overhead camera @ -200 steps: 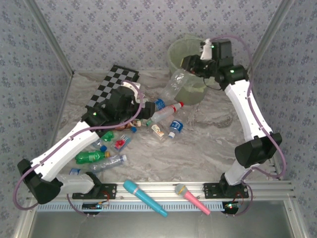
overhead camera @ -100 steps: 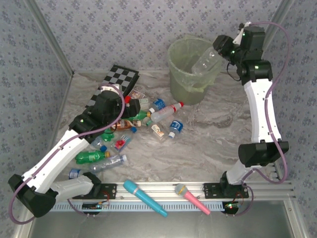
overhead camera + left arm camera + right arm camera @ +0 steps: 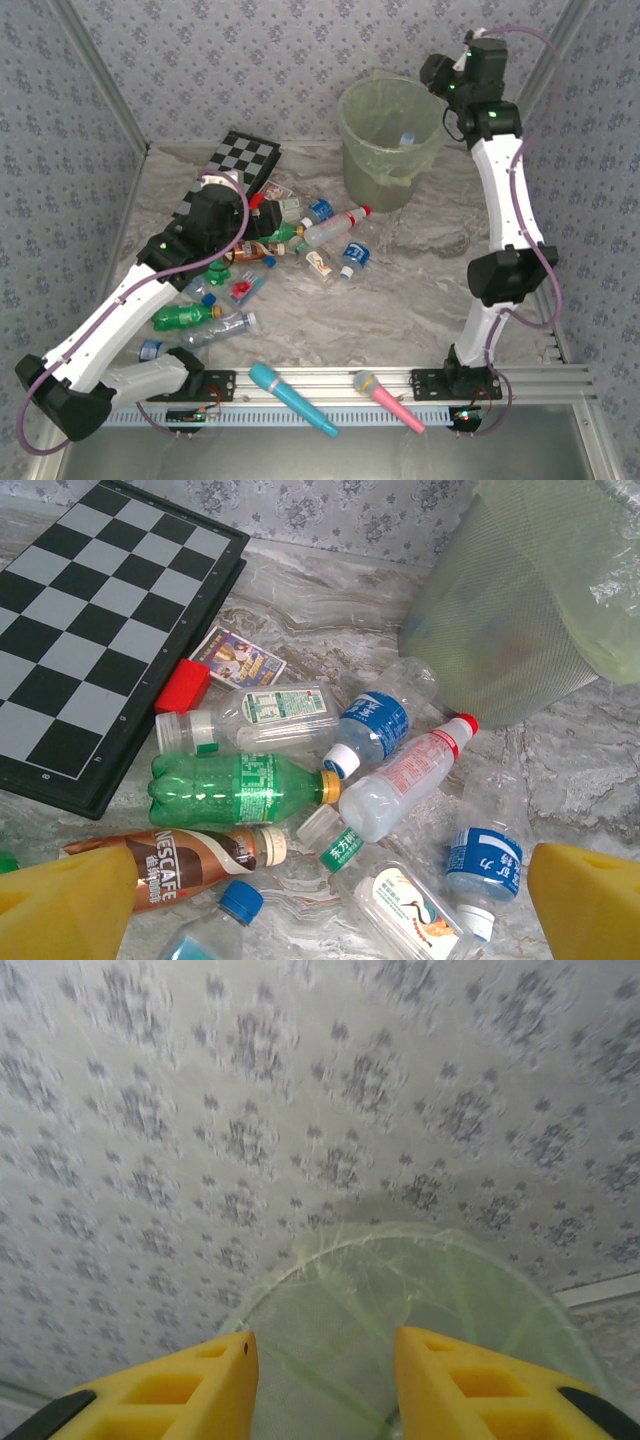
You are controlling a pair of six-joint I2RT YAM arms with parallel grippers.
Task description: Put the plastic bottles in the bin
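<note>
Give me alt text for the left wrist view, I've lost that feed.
The open left gripper hovers over a jumble of plastic bottles lying on the marble table. A chessboard lies at upper left, and the pale green bin stands at upper right.

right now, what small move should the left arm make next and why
Probably lower the left gripper, its jaws wide open, onto the green bottle lying on its side in the pile beneath it, then close. That bottle lies unobstructed on top, and one clear bottle is in the bin already.
</note>
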